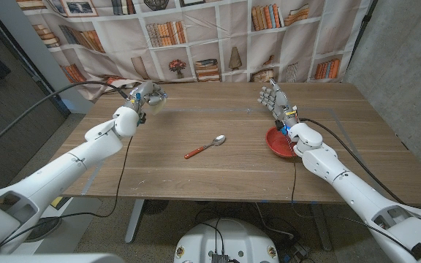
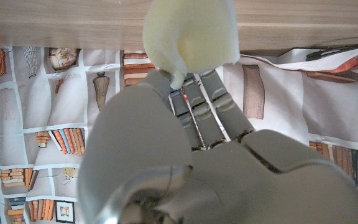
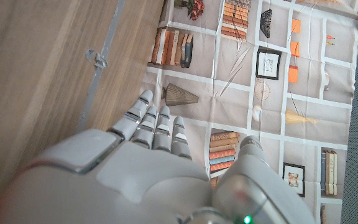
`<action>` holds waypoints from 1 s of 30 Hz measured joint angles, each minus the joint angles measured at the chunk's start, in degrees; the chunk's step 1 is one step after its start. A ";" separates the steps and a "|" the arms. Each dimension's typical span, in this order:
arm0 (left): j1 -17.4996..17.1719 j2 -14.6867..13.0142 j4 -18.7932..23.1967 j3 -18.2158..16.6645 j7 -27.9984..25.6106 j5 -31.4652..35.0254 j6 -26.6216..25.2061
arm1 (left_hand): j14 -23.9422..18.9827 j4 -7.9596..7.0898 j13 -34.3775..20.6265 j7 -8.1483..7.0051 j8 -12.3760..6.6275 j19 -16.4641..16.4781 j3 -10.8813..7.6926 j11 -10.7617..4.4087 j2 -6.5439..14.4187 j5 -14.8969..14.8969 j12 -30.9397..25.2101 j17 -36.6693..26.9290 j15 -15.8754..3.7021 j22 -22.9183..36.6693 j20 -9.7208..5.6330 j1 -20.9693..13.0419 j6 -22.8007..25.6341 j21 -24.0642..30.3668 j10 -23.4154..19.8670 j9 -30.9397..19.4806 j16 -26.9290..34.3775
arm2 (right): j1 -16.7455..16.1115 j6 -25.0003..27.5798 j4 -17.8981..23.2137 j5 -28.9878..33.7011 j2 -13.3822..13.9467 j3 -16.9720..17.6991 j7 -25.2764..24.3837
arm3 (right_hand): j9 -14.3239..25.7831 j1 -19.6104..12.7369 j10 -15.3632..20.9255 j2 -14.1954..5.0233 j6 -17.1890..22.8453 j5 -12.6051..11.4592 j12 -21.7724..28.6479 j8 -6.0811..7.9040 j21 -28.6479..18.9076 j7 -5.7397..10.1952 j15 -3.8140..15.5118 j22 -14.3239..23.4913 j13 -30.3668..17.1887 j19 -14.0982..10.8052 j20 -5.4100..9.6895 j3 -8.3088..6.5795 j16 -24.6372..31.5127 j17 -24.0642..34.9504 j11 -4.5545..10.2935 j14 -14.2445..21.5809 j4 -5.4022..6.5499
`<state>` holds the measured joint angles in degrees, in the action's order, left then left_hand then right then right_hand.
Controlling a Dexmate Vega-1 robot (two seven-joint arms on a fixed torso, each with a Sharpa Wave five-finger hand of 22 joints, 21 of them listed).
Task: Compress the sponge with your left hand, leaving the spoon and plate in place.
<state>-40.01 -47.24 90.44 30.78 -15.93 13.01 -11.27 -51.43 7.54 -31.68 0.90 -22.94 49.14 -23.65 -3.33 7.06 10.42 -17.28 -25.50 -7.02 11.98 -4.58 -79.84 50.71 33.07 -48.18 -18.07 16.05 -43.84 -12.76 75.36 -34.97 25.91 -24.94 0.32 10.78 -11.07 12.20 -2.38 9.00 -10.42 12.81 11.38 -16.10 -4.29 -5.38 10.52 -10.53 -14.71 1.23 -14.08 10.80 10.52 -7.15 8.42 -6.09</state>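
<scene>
Your left hand [image 1: 146, 96] holds the pale sponge [image 2: 190, 36] at its fingertips. Expect soft, light foam; squeeze across its middle. Right hand [image 1: 275, 98] stands spread, holding nothing.

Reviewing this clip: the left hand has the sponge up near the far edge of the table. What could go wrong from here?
1. The left hand holds the sponge mostly at its fingertips, with much of it sticking out past them; a harder squeeze might pop it loose.
2. The right hand hovers just beyond the red plate; drifting back could nudge the plate.
3. The spoon lies mid-table, so a sponge dropped there could land on it.
</scene>
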 measured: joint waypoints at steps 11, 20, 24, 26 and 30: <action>0.30 -1.34 0.70 0.69 2.43 1.14 -2.31 | 3.88 -1.57 1.16 -0.59 1.80 -3.96 0.32 -0.26 0.17 0.06 2.68 1.03 1.00 -0.53 0.90 2.41 -2.63 0.20 2.10 1.09 -2.31 | 0.38 -0.01 -0.68 -0.03 -0.39 -0.36 0.32 | 0.00 0.00 0.00 0.00 0.00 0.00 0.00 0.00 0.00 0.00 0.07 0.00 0.00 -0.21 -0.20 0.00 0.00 0.00 0.00 0.06 0.00; 1.18 -1.96 0.00 1.82 4.38 1.86 -3.31 | 4.70 -2.36 1.69 -0.59 2.25 -4.79 0.96 0.01 -0.20 0.22 3.56 1.76 1.58 -1.04 1.52 5.04 -3.24 0.20 2.62 1.59 -3.06 | 0.65 0.63 -0.88 -0.09 -0.53 -0.65 0.51 | 0.00 0.00 0.00 0.00 0.00 0.00 0.00 0.00 0.22 0.00 0.07 0.00 0.00 -0.21 -0.21 0.00 0.00 -0.01 0.00 0.06 0.00; 1.61 -2.05 -0.40 2.33 5.14 2.54 -3.84 | 5.51 -2.74 2.02 -0.47 2.91 -5.79 0.86 -0.03 -0.47 0.22 3.99 2.14 1.80 -1.07 1.93 5.32 -3.97 0.20 3.30 1.86 -3.41 | 0.75 0.89 -1.00 -0.12 -0.60 -0.75 0.54 | 0.00 0.00 0.00 0.00 0.00 0.00 0.00 0.00 0.22 0.00 0.07 0.00 0.00 -0.21 -0.21 0.00 0.00 -0.01 0.00 0.06 0.00; 2.02 -2.10 -0.79 2.85 5.43 3.00 -4.11 | 5.61 -2.74 2.22 -0.47 2.91 -5.79 0.86 -0.14 -0.03 0.22 4.32 2.14 1.90 -1.23 1.93 5.75 -3.97 0.20 3.41 1.86 -3.41 | 0.84 1.02 -1.06 -0.13 -0.65 -0.80 0.58 | 0.00 0.00 0.00 0.00 0.00 0.00 0.00 0.00 0.22 0.00 0.07 0.00 0.00 -0.21 -0.21 0.00 0.00 0.00 0.00 0.06 0.00; 2.54 -2.12 -1.28 3.47 5.88 3.75 -4.40 | 6.14 -2.74 2.22 -0.39 3.25 -6.31 0.86 -0.11 -0.03 0.22 4.44 2.40 1.82 -1.33 2.04 5.76 -4.49 0.19 3.91 2.12 -3.62 | 0.88 1.13 -1.17 -0.15 -0.74 -0.86 0.59 | 0.00 0.00 0.00 0.00 0.00 0.00 0.00 0.00 0.22 0.00 0.07 0.00 0.00 -0.21 -0.21 0.00 0.00 -0.01 0.00 0.07 0.00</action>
<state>-37.48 -49.36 89.16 34.25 -10.05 16.76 -15.67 -45.29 4.80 -29.46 0.51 -19.70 42.83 -22.79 -3.44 7.03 10.63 -12.84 -23.10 -5.20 10.65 -2.54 -74.08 46.22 33.27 -44.27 -15.95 12.43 -42.96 -11.62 74.19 -35.12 25.16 -25.80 0.90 10.78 -11.07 12.20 -2.38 9.00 -10.42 12.81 11.38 -15.88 -4.29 -5.31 10.52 -10.53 -14.91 1.03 -14.08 10.80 10.52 -7.15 8.49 -6.09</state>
